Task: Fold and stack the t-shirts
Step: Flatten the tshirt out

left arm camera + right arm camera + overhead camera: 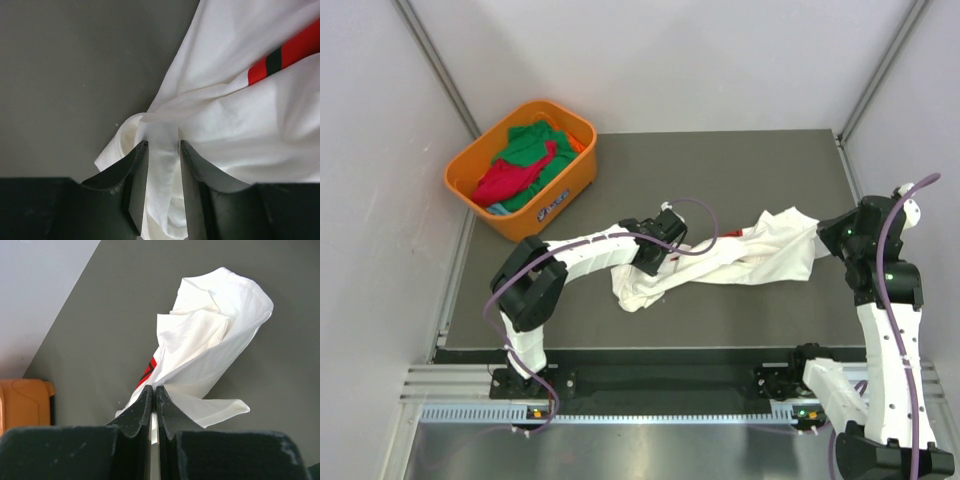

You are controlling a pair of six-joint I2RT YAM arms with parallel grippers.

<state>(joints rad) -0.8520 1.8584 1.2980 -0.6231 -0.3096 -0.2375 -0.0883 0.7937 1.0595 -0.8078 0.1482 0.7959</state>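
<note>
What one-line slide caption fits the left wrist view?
Left gripper part open around a bunched fold of the white t-shirt over the dark table.

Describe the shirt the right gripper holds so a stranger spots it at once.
On the dark grey table, right of the orange plastic basket, a crumpled white cloth t-shirt stretches between the left gripper and right gripper. Unlike the green shirt and red shirt in the basket, it shows a red print.
</note>
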